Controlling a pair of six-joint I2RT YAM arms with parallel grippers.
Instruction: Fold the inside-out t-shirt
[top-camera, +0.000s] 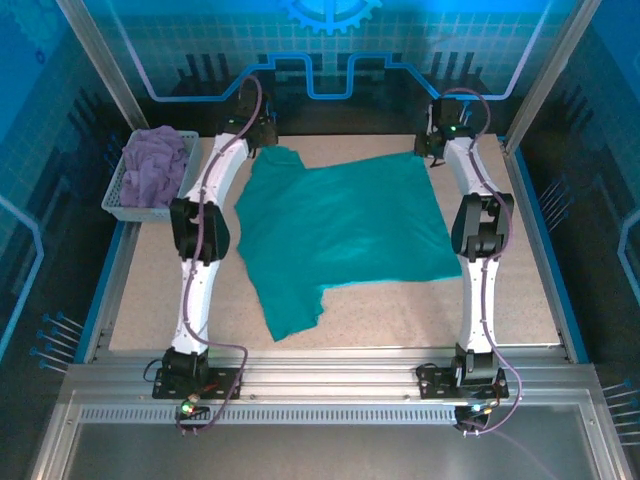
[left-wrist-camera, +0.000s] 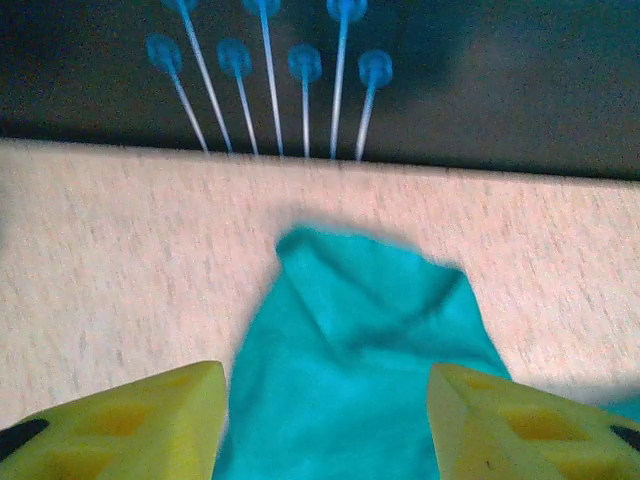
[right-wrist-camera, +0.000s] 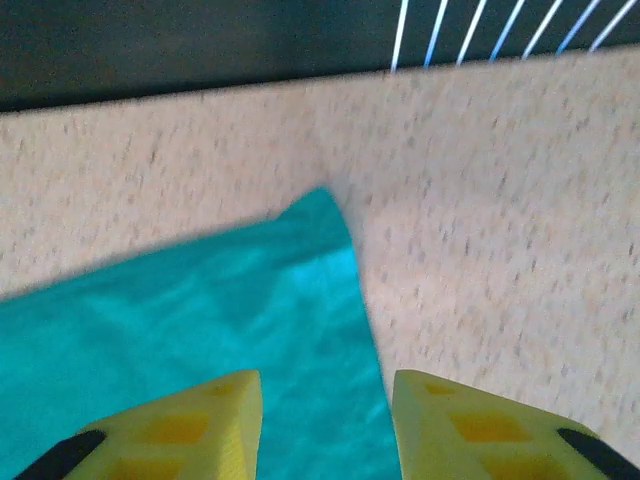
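Top external view showed the teal soft cloth t-shirt (top-camera: 340, 235) spread mostly flat across the middle of the speckled beige worktop (top-camera: 420, 320), between the two white arms. Its outline was uneven: a broad, smooth panel filled the centre, the near edge ran ragged, and one narrower flap trailed toward the near-left. The cloth looked plain and even in colour, with only soft wrinkles. The left gripper (top-camera: 262, 132) hung over the far-left corner of the t-shirt, and the right gripper (top-camera: 432, 150) over the far-right corner. In the left wrist view the yellow fingers (left-wrist-camera: 150, 425) stood wide apart, with a bunched, creased point of teal cloth lying on the worktop between and beyond them. In the right wrist view the yellow fingers (right-wrist-camera: 180, 430) were likewise spread, with a flat, sharp corner of the cloth between them. At the far-left edge a white slatted plastic basket (top-camera: 118, 205) held a crumpled lavender-purple cloth garment (top-camera: 155, 165).
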